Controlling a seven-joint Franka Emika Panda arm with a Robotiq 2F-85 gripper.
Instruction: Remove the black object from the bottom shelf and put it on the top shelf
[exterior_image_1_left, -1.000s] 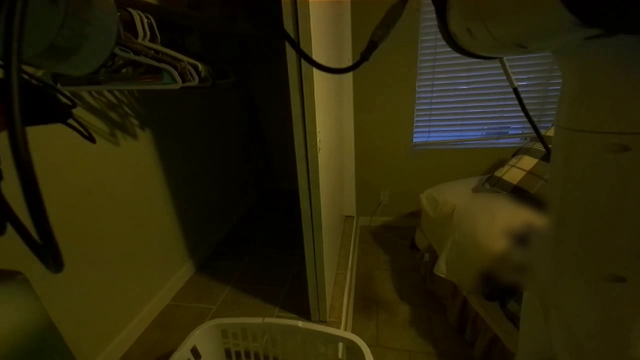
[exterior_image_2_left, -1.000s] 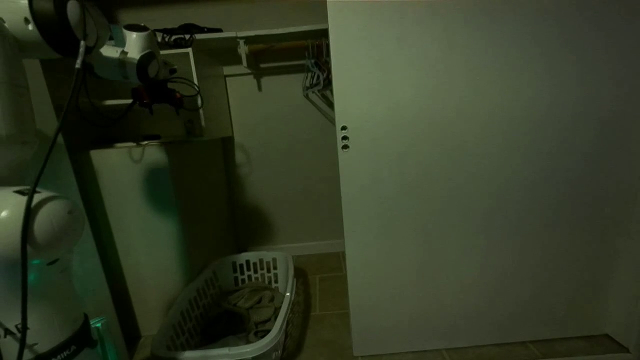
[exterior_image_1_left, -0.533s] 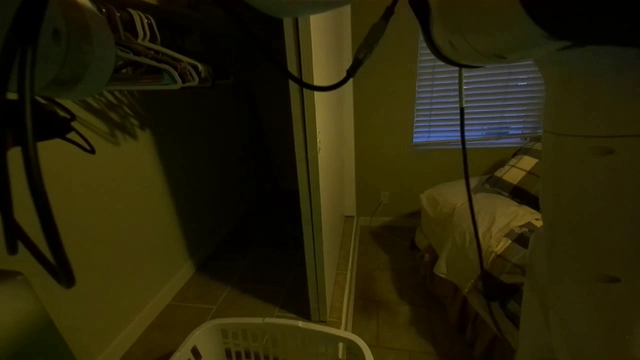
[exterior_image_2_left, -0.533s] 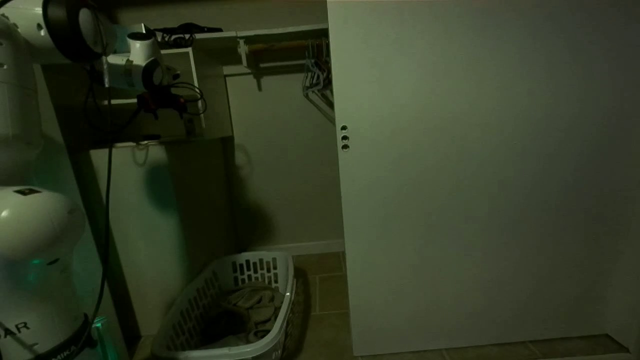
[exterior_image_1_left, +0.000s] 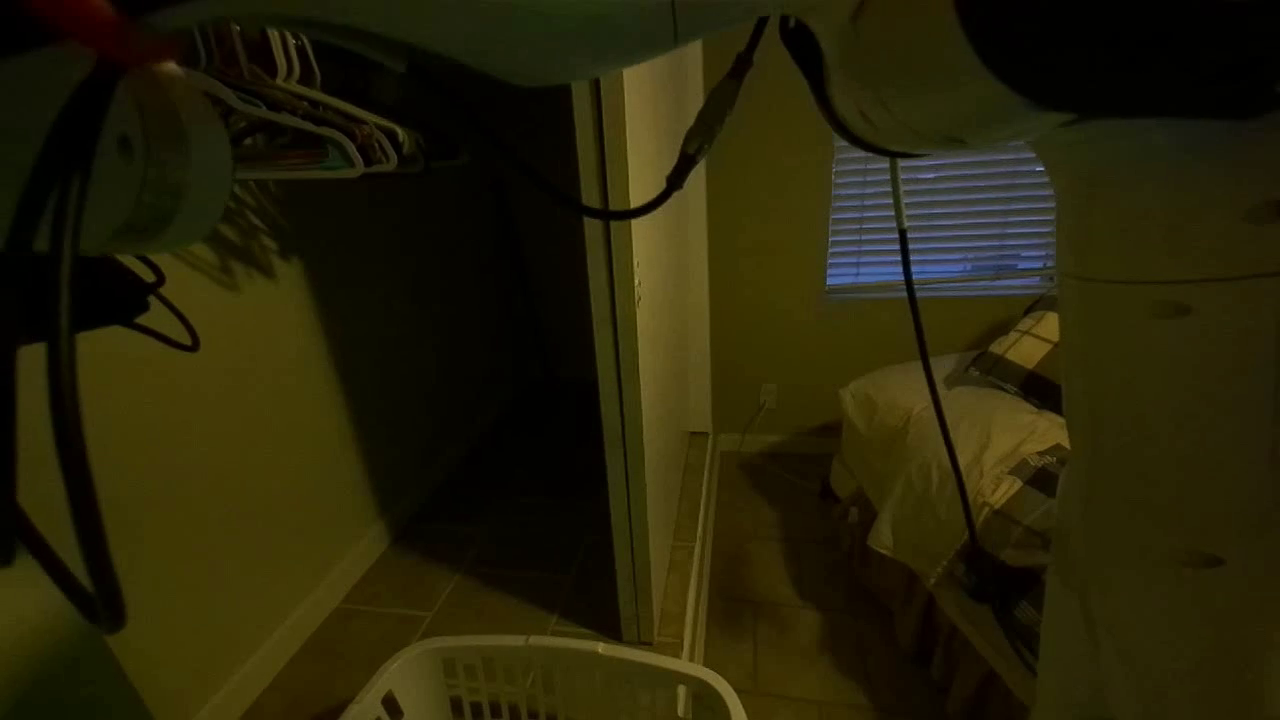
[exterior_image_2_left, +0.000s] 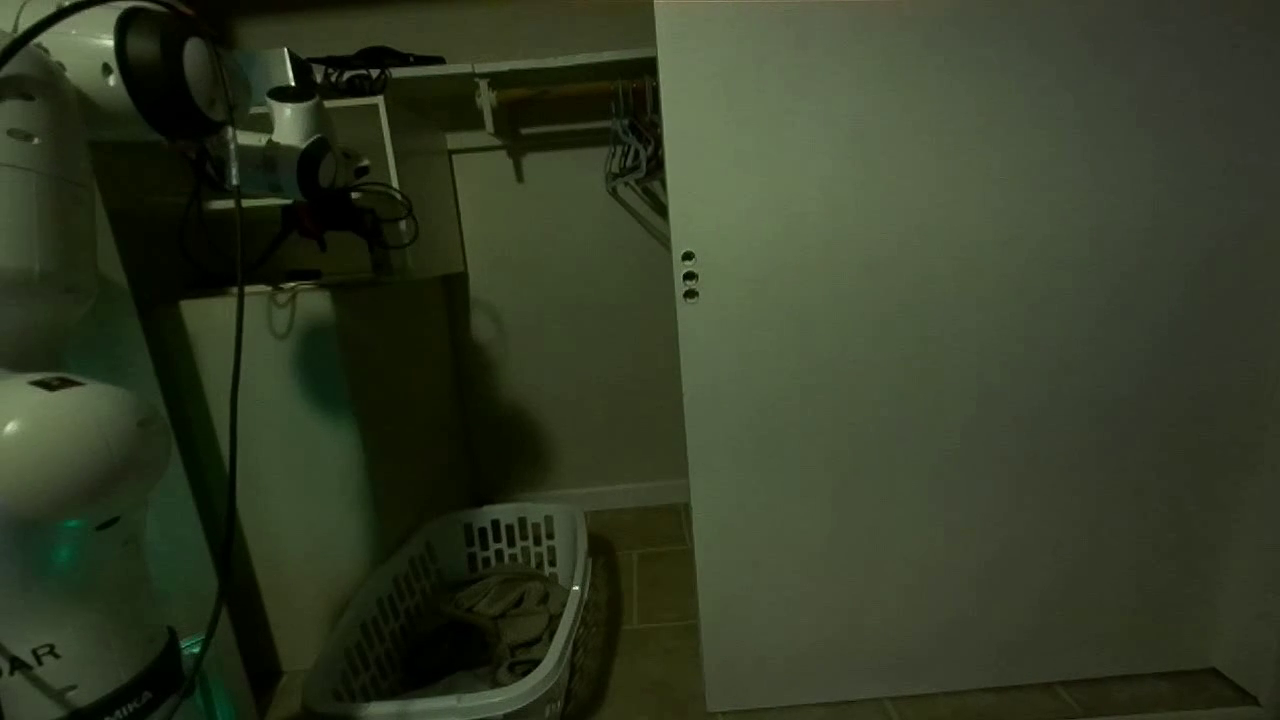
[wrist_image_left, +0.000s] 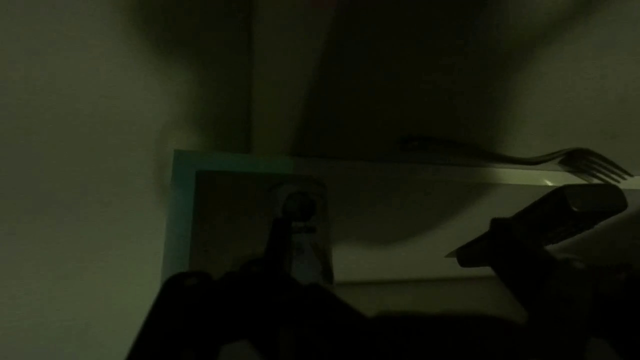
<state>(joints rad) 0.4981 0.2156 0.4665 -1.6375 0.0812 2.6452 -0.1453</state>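
the black, elongated, blocky object (wrist_image_left: 565, 212) is lying on the pale, flat bottom shelf (wrist_image_left: 400, 262), near its light front edge. the black 2-fingered gripper (wrist_image_left: 390, 222) is hovering at the shelf with its fingers spread well apart, pinching nothing. in the wrist view 1 finger is covering part of the object; whether it is touching is not showing clearly.

judging by its hard-looking outline, the object is probably being stiff and fairly light, likely plastic; a firm squeeze is unlikely to be denting it, though smooth sides may be sliding against the pads. a small pale point is showing at its narrow end, perhaps a blade, so the thick middle of the body is looking like the best place to take hold, pinched across its width. the gap between the fingers is centring on bare shelf, so the gripper is probably needing a shift toward the body first. holding only an end is risking a tilt on the lift. a dark metal fork (wrist_image_left: 575, 157) is lying just beside the object, possibly catching a stray finger.
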